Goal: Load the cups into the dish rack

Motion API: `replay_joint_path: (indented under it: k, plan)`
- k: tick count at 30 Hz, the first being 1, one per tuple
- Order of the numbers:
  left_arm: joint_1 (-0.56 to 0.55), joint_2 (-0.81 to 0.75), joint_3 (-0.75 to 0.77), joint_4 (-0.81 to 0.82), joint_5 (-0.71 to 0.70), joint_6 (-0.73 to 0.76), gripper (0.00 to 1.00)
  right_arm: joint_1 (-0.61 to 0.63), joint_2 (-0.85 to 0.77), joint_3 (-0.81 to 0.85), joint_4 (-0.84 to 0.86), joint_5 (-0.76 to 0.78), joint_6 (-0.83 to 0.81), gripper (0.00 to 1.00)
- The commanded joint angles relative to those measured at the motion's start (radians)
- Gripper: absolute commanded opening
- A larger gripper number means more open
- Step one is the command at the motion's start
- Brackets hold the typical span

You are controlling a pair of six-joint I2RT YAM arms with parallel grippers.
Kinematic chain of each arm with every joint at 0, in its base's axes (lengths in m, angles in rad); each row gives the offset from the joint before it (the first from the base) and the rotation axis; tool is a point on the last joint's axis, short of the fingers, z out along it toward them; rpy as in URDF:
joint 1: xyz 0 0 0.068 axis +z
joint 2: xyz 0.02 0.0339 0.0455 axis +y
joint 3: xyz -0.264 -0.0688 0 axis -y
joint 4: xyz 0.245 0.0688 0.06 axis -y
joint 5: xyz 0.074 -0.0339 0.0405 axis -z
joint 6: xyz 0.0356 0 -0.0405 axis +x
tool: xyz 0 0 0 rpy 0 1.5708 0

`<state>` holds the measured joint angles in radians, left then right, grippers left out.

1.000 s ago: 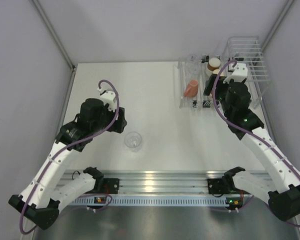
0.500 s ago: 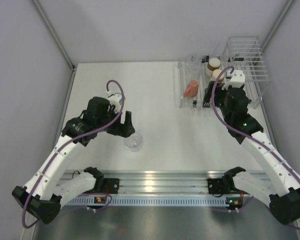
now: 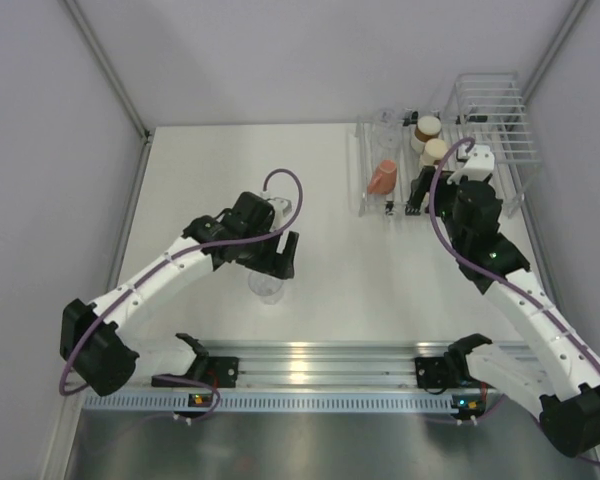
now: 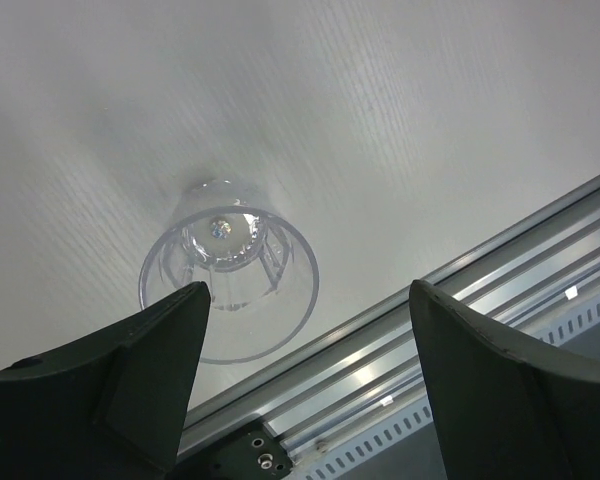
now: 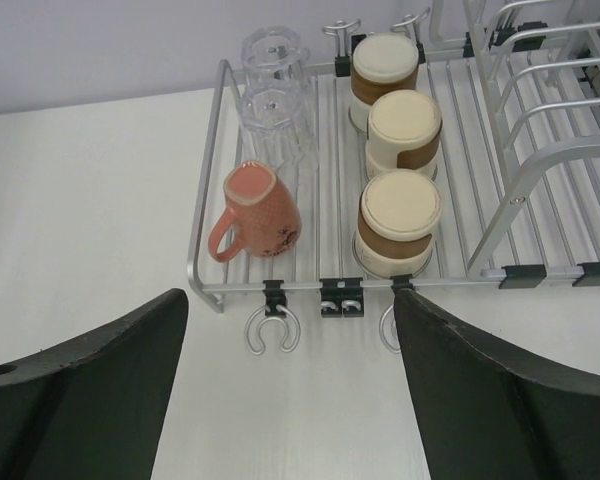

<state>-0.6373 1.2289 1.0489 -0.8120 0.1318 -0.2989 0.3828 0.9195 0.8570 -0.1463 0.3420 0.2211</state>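
Well left of dish rack [image 5: 330, 140]: lone clear cup [image 4: 228, 275] upright on table [image 3: 200, 180], just beneath L hand [image 4: 305, 300], which is spread open, empty.

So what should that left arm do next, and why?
Probably nudge the left tool sideways until the clear cup is centred between its open fingers, before closing. The cup stands on the table close to one finger with a wide gap to the other, ungripped, and it is the only cup outside the dish rack.

Three brown cups [image 5: 400, 215] [image 5: 405, 125] [image 5: 385, 62], three clear cups [image 5: 272, 110] [image 5: 270, 50] [image 4: 230, 270], one salmon cup [image 5: 255, 210], one rack [image 5: 325, 180].
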Motion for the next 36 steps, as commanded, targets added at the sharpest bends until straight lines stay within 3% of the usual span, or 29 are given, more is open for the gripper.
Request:
replay_joint_path:
  k: [1, 10, 23, 27, 28, 33, 34, 36]
  plan:
    - [-0.013, 0.021, 0.025, 0.045, -0.050, -0.029, 0.86, -0.019, -0.033, -0.001, 0.033, 0.000, 0.008, 0.84]
    - [-0.016, 0.058, -0.038, 0.069, -0.021, -0.042, 0.87, -0.028, -0.042, -0.016, 0.053, -0.024, 0.026, 0.85]
    - [-0.045, 0.187, -0.016, 0.082, 0.026, -0.046, 0.84, -0.042, -0.068, -0.022, 0.037, -0.018, 0.014, 0.86]
    - [-0.047, 0.221, -0.015, 0.086, 0.023, -0.049, 0.64, -0.053, -0.087, -0.030, 0.030, -0.020, 0.009, 0.86]
    - [-0.047, 0.227, -0.015, 0.086, 0.020, -0.051, 0.55, -0.053, -0.087, -0.030, 0.028, -0.020, 0.008, 0.86]
    - [-0.048, 0.264, -0.013, 0.085, 0.043, -0.037, 0.32, -0.062, -0.103, -0.038, 0.025, -0.020, 0.009, 0.86]
    - [-0.048, 0.268, -0.015, 0.086, 0.045, -0.039, 0.21, -0.064, -0.108, -0.042, 0.025, -0.023, 0.009, 0.86]
    - [-0.048, 0.270, -0.015, 0.085, 0.038, -0.036, 0.09, -0.065, -0.111, -0.047, 0.027, -0.023, 0.014, 0.86]
